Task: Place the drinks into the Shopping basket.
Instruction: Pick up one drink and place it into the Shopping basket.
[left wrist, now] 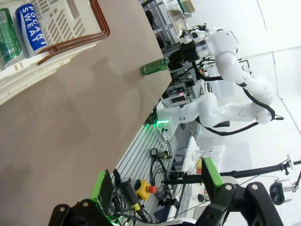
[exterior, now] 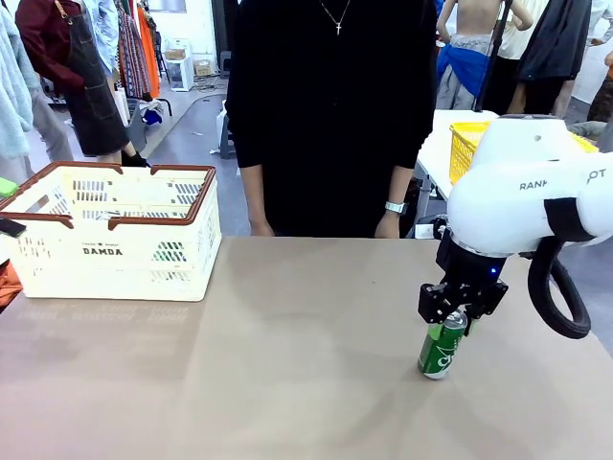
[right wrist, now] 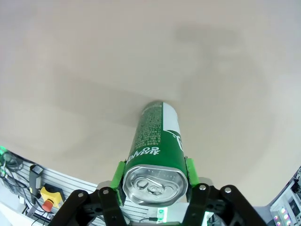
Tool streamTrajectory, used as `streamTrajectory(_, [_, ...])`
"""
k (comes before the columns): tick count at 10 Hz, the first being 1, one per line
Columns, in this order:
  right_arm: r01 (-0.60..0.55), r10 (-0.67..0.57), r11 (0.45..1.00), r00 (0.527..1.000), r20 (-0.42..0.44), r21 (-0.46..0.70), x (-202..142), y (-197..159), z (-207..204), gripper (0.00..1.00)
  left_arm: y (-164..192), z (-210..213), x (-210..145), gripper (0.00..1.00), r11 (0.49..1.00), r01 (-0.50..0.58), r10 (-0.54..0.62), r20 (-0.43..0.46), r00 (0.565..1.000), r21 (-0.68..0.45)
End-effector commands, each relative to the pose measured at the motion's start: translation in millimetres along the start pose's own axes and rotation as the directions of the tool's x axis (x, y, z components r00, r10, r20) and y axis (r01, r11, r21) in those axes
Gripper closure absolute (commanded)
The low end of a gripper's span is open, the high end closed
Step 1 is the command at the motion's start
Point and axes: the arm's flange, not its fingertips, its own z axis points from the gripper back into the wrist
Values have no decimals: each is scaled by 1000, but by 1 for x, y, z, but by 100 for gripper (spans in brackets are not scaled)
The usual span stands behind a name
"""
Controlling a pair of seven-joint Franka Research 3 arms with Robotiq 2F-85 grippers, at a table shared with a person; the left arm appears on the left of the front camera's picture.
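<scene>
Green can (right wrist: 157, 155) clamped at its top
Right end effector (exterior: 450, 311) grips it on the table (exterior: 287, 364); left end effector (left wrist: 157, 188) open.

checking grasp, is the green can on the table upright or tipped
Upright: the green can stands, its base on the table, right gripper clamped at its top.

Right gripper (exterior: 453, 321) clamped, left gripper (left wrist: 157, 186) agape.

Tan tabletop (exterior: 287, 364), grey floor (exterior: 192, 125) behind, clothes rack (exterior: 134, 48) at left, white boxes (exterior: 180, 67) by far wall
</scene>
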Motion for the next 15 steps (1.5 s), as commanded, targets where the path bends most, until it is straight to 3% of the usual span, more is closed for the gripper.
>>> streamTrajectory(1, [-26,27,999,999,18,-28,3,3,5,100,-1,0,0,0,1000,1,-1,15,1000,-3])
streamTrajectory(3, [-30,30,999,999,17,-33,1,6,12,100,-1,0,0,0,1000,1,-1,15,1000,-3])
streamTrajectory(5, [5,-3,1000,999,53,-29,5,22,57,100,-1,0,0,0,1000,1,-1,15,1000,-3])
streamTrajectory(6, [-68,72,997,992,104,-43,18,49,84,100,-1,0,0,0,1000,1,-1,15,1000,-3])
streamTrajectory(8, [-205,211,977,961,180,-52,50,115,101,100,-1,0,0,0,1000,1,-1,15,1000,-3])
streamTrajectory(10, [-353,357,934,915,189,-57,84,185,90,100,-1,0,0,0,1000,1,-1,15,1000,-3])
streamTrajectory(12, [-460,467,884,876,119,-86,104,239,61,100,-1,0,0,0,1000,1,-1,15,1000,-3])
streamTrajectory(15, [-563,569,820,821,52,-101,111,282,9,100,-1,0,0,0,1000,1,-1,15,1000,-3])
